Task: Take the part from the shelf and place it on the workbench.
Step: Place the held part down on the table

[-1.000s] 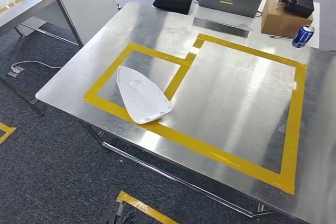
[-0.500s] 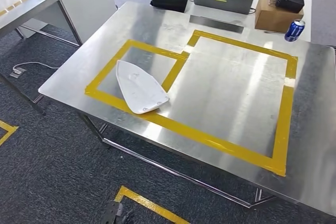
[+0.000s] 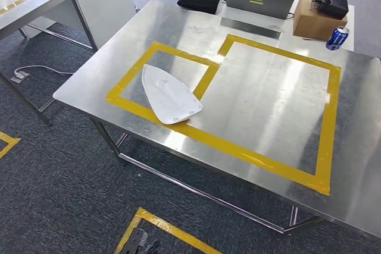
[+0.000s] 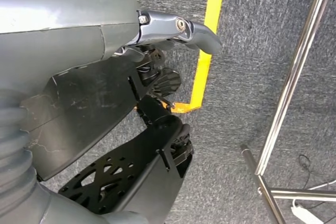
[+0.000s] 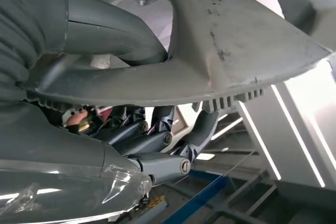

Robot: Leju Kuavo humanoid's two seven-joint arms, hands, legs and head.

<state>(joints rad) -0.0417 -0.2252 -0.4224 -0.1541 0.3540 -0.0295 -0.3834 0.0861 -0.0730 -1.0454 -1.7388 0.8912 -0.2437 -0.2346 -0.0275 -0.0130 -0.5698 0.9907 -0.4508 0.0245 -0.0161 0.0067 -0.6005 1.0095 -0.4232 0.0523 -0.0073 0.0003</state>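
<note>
The steel counter [image 3: 269,105] carries a yellow tape outline [image 3: 330,117], and a white part [image 3: 169,95] lies flat across its smaller left box. The right robot hand [image 5: 174,145] grips a grey part [image 5: 222,61]. The left robot hand [image 4: 118,77] hangs over the carpet, fingers apart, holding nothing.

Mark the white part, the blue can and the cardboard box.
white part [image 3: 168,95]: head view, middle of its upper face.
blue can [image 3: 337,38]: head view, its side wall.
cardboard box [image 3: 314,26]: head view, its front face.
</note>
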